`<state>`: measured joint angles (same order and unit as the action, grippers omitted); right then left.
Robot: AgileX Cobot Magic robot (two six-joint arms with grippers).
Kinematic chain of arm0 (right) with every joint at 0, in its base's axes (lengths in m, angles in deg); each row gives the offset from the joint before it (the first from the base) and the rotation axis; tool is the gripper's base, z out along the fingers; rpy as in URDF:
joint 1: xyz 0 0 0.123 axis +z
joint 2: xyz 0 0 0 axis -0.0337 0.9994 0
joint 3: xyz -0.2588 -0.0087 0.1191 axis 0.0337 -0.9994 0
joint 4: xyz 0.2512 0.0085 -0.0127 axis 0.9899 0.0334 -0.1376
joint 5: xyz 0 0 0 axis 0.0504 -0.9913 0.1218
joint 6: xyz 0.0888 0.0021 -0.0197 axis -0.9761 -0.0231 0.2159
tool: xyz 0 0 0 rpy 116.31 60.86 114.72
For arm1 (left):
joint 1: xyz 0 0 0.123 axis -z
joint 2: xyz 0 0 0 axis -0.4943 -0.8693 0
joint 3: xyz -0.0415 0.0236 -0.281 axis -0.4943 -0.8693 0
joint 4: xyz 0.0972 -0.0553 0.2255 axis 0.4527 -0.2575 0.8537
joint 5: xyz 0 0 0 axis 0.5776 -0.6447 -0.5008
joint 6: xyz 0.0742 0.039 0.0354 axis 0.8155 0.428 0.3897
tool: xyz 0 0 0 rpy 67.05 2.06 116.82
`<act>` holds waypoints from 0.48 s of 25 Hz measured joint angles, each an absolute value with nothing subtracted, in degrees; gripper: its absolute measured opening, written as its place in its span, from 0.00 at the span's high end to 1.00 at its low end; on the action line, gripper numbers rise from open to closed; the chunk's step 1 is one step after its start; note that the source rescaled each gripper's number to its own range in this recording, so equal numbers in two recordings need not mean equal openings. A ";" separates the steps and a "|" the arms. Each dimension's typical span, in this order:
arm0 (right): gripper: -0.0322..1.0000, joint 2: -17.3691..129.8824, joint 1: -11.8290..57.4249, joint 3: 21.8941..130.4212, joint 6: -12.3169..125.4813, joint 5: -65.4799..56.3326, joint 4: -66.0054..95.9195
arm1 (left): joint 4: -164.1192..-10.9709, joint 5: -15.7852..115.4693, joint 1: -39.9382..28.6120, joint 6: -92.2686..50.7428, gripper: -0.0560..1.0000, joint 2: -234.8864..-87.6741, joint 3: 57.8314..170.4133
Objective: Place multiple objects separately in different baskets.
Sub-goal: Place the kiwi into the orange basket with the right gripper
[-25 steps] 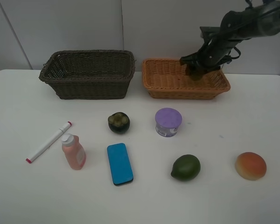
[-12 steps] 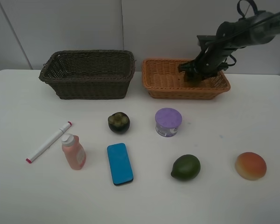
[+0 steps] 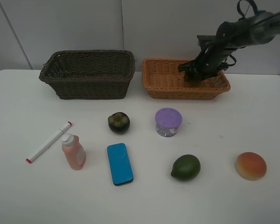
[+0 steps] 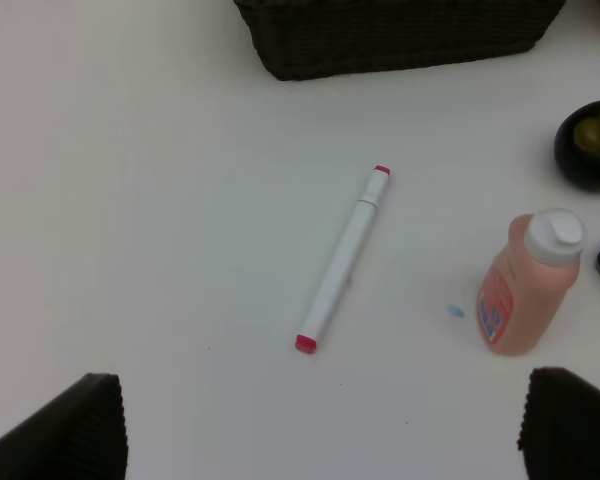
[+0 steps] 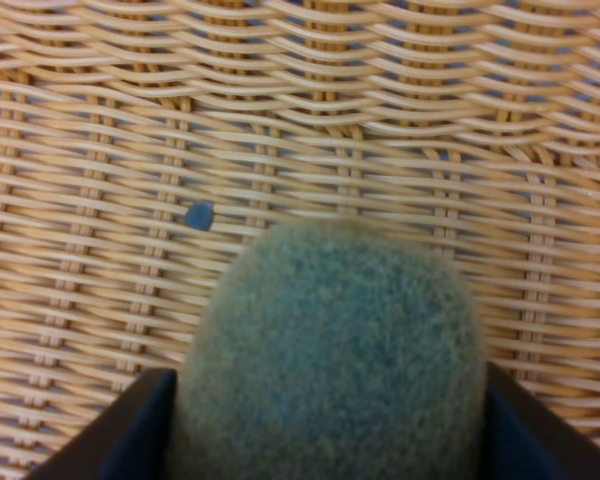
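dark brown, deep rectangular wicker basket stands just beside the light orange, shallow rectangular wicker basket, on its left in the high view. the right gripper reaches down inside the orange basket. the left gripper hangs well apart from that basket, its fingers spread wide with nothing between them. in front of the orange basket, all apart from it:

- white red-tipped marker, farthest left
- flat blue block, left of centre
- pink plastic bottle, beside the marker
- round orange-red fruit, farthest right
- round green fruit, straight in front
- purple-lidded tub, nearest the basket
- dark mangosteen, left of the tub

smallest, the fuzzy brown-green oval kiwi sits clamped between the right gripper's closed fingers over the orange basket's weave. whether it touches the floor cannot be told.
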<state>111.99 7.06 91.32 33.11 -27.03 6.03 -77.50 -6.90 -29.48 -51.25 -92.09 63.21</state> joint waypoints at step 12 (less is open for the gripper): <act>0.01 111.99 7.06 91.44 33.06 -26.41 5.08 | -77.50 -6.90 -29.48 -51.25 0.00 -92.09 63.21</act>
<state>111.99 7.06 91.44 33.06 -26.41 5.08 -77.50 -6.90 -29.48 -51.25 -92.09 63.21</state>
